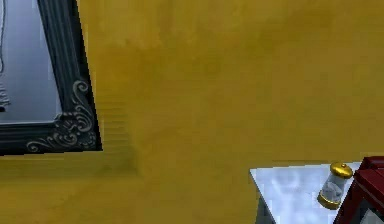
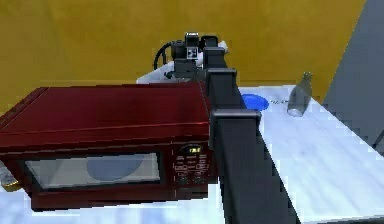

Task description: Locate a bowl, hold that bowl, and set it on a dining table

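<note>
Stretch's arm (image 2: 235, 130) reaches across a white tabletop (image 2: 320, 150), past the end of a red microwave (image 2: 100, 130), with its gripper (image 2: 178, 62) at a pale rounded shape (image 2: 155, 70) behind the oven's far top edge. That shape lies just left of the gripper in the arm side view and is half hidden. It is probably the bowl, though a blue round dish (image 2: 252, 101) right of the arm, near a glass bottle (image 2: 300, 95), is another candidate. Whether the gripper has hold of anything cannot be told. In the forward view, a yellow-lidded jar (image 1: 335, 185) stands on the table's corner, well right of a framed picture (image 1: 40, 70).
</note>
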### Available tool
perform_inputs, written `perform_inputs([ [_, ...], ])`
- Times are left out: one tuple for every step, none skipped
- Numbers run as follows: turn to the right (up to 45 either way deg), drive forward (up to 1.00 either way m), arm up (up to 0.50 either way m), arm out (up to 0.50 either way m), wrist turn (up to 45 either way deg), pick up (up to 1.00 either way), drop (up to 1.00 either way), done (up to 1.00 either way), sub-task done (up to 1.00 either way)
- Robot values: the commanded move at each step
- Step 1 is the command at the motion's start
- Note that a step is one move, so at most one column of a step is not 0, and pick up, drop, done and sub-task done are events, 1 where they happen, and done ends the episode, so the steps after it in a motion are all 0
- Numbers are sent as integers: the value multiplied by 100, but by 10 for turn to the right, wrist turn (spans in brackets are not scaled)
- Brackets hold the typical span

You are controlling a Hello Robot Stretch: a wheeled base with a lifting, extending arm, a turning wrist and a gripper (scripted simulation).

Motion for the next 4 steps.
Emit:
perform_inputs([
  [0,0,-32,0,0,0,0,0,0],
  [0,0,0,0,0,0,100,0,0],
  [0,0,0,-10,0,0,0,0,0],
  [0,0,0,0,0,0,0,100,0],
])
